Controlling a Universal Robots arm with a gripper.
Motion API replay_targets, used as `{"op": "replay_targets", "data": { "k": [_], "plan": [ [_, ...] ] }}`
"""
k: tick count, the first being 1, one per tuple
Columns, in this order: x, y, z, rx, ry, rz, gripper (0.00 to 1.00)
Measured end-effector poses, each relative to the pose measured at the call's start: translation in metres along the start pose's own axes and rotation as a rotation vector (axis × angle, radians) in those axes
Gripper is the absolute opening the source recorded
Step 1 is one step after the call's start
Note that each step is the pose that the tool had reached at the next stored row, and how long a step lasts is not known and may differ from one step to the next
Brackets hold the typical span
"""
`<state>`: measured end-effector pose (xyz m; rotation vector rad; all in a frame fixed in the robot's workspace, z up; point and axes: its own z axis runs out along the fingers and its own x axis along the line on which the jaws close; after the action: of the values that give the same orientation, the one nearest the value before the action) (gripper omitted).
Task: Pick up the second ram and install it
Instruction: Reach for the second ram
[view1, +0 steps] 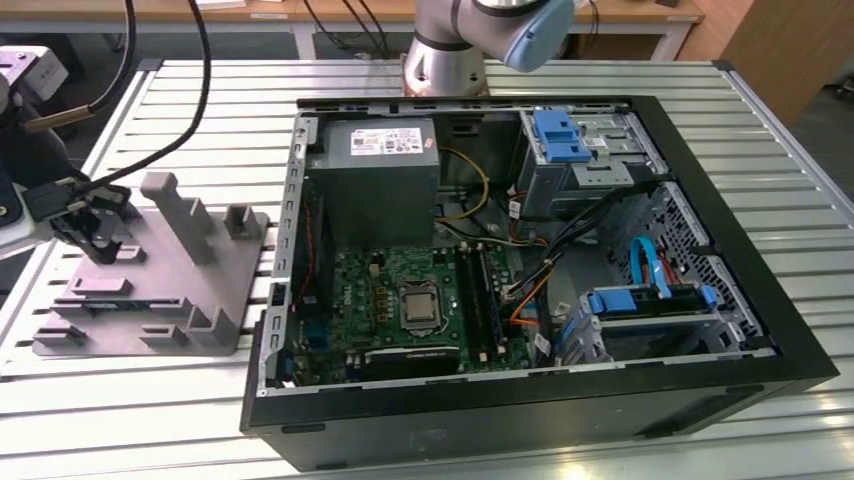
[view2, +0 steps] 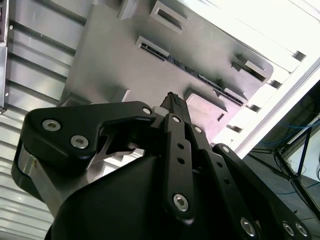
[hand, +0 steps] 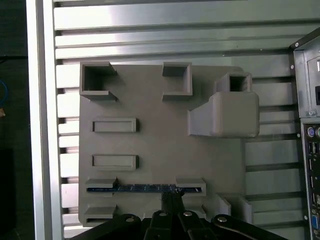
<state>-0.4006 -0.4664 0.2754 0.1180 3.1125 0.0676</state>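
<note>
seemingly empty, the gripper (hand: 170, 196) is poised, jaws pressed together, close over the second ram (hand: 140, 188), seated in the grey holder (view1: 220, 270) at the exterior view's lower left; lowered thus, its edge could be struck.

We see the second ram (view1: 118, 303) as a thin, long, narrow stick, dark with a bluish-green tint along its upper edge. It stands on its long edge, level, seated in a slot of the grey holder plate (view1: 247, 270), with each end caught in a low grey block. In the exterior view it lies at about eight o'clock from the picture's middle and at nine o'clock from the open computer case (view1: 787, 340), well apart from it. It is not installed.
</note>
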Motion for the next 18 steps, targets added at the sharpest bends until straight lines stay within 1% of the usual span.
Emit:
{"op": "replay_targets", "data": {
  "k": [18],
  "plan": [
    [0.0095, -0.0015, 0.0126, 0.0000, -0.0001, 0.000, 0.10]
  ]
}}
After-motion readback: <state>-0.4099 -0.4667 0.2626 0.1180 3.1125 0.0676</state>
